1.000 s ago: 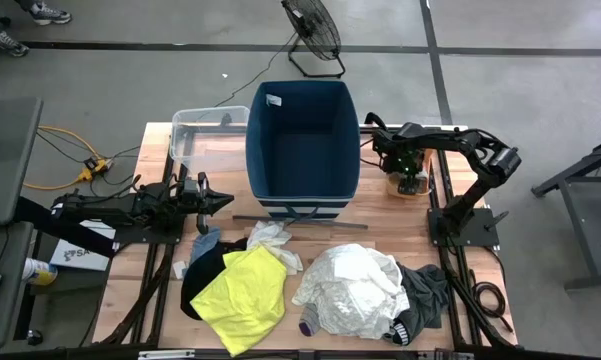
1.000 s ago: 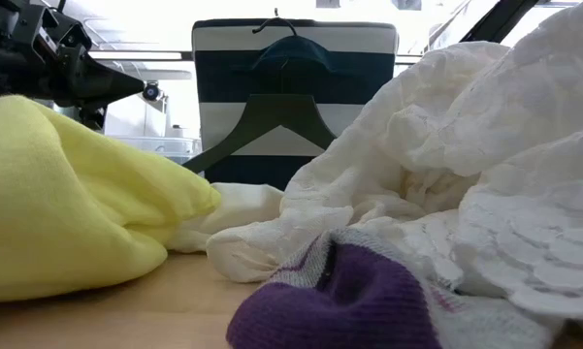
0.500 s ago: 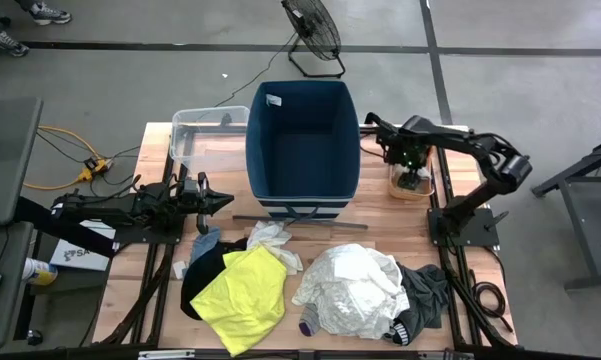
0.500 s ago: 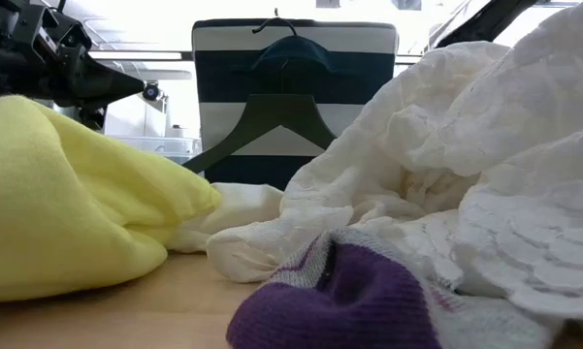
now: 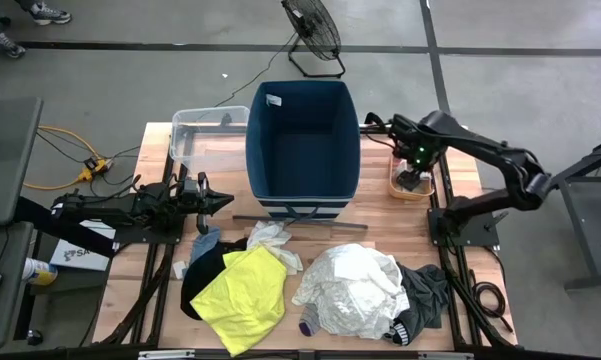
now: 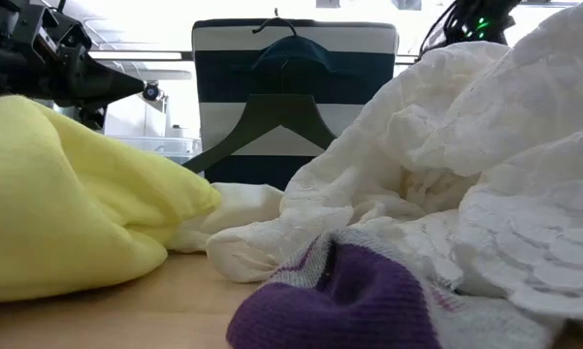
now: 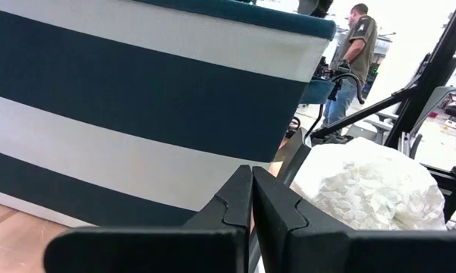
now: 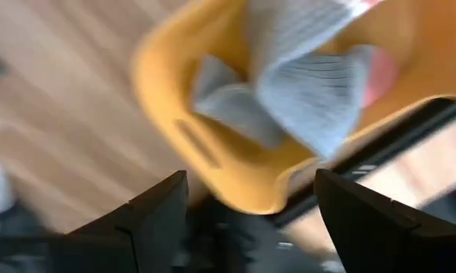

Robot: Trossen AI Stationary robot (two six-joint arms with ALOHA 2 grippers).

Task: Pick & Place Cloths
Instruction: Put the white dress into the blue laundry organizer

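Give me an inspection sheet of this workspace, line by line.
Surface: wooden table, bare between things.
Job's things: neon-yellow shirt, white garment, dark clothes along the near edge; grey cloth in the orange tub.
Clutter: blue bin, clear tub.
Grippers: left tool shut, parked beside the bin; right tool open, above the orange tub.
Cables: orange lead on the floor.
Surroundings: fan; a person beyond the table.

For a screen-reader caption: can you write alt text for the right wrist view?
The right gripper hangs open above a small orange tub on the wooden table. Its two dark fingers frame the tub, which holds a grey ribbed cloth. A pink piece shows beside the cloth.
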